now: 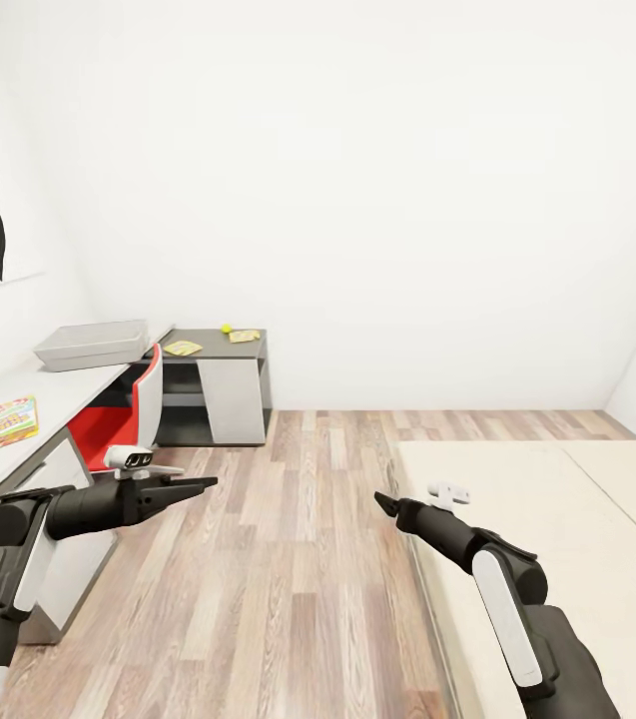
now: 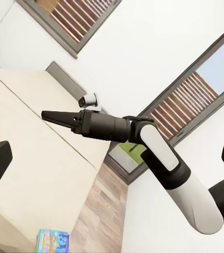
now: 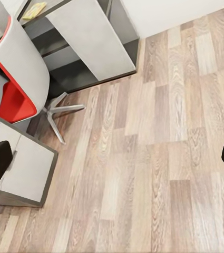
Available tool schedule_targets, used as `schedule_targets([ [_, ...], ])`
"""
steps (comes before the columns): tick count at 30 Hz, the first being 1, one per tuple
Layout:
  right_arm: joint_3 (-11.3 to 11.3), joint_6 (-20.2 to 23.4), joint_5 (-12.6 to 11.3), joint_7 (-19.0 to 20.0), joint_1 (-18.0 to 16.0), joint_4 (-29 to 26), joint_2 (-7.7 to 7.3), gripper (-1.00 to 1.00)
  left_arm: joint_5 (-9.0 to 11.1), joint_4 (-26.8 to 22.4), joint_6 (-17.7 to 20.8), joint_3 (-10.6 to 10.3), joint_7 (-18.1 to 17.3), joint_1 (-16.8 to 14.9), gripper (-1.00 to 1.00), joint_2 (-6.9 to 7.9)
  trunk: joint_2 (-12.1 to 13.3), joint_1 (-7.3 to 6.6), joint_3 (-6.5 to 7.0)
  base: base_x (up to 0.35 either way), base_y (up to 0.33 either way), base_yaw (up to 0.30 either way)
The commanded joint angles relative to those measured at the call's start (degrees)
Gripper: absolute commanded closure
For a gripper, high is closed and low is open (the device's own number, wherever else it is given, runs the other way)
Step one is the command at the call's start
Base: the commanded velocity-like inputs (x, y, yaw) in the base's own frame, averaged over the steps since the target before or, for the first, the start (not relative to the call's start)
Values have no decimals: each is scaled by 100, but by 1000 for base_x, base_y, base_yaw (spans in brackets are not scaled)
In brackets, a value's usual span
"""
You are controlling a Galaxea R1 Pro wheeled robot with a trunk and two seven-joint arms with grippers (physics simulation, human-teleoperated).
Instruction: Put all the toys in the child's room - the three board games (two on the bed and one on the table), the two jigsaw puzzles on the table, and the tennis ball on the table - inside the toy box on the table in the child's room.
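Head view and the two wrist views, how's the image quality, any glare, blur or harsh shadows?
Head view: flat, even light, the white wall nearly washed out, the tennis ball and jigsaw puzzles small and soft. Left wrist view: tilted, the right claw sharp, bright windows behind. Right wrist view: crisp floor grain, with a soft shadow under the red chair.

On the table (image 1: 58, 394): one toy box (image 1: 91, 345), one board game (image 1: 12, 420), two jigsaw puzzles (image 1: 183, 348), one tennis ball (image 1: 226, 327).
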Motion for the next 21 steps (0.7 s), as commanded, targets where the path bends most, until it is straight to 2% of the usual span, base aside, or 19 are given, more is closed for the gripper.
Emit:
schedule_targets([
  [1, -9, 30, 12, 21, -6, -5, 4, -100, -1, 0, 61, -1, -23, -4, -100, 3, -13, 4, -13, 0, 238, -5],
  [8, -10, 30, 12, 16, -6, -5, 8, -100, -1, -1, 61, -1, -23, -1, -100, 3, -13, 4, -13, 0, 265, -100],
  [21, -8, 30, 12, 13, -6, -1, 12, -100, -1, -1, 61, -1, -23, -1, -100, 3, -13, 4, -13, 0, 286, -251],
])
